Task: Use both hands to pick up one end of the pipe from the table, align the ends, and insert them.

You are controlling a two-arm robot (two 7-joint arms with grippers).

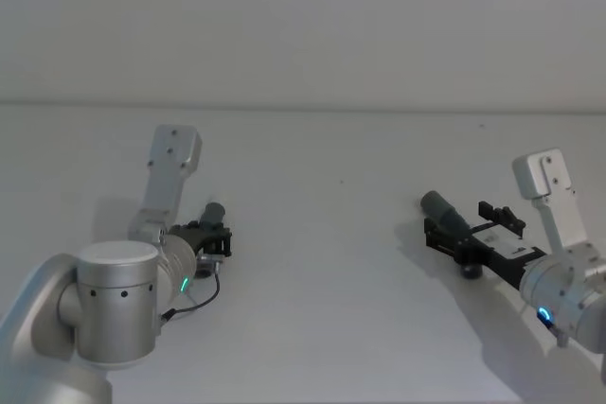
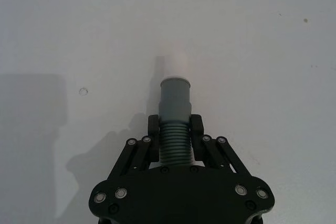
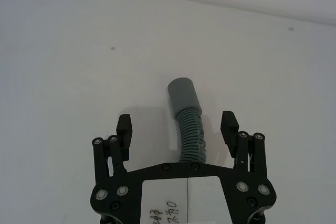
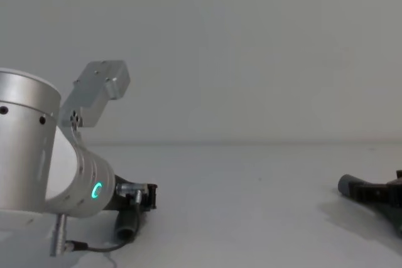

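My left gripper (image 2: 175,134) is shut on the ribbed part of one grey pipe piece (image 2: 175,148). Its smooth cuff (image 2: 175,98) and narrow white tip (image 2: 175,66) stick out past the fingers. In the head view this gripper (image 1: 213,234) is at the left of the white table (image 1: 322,272). My right gripper (image 3: 177,127) is open, its fingers on either side of the other ribbed pipe piece (image 3: 190,140) without touching it. That piece's plain grey cuff (image 3: 184,95) points away from the gripper. In the head view the right gripper (image 1: 478,234) and this piece (image 1: 443,212) are at the right.
A wide stretch of bare table separates the two arms. A thin black cable (image 1: 201,300) loops by the left wrist. In the chest view the left arm (image 4: 56,161) bulks large at the left, and the right pipe end (image 4: 348,185) shows at the right.
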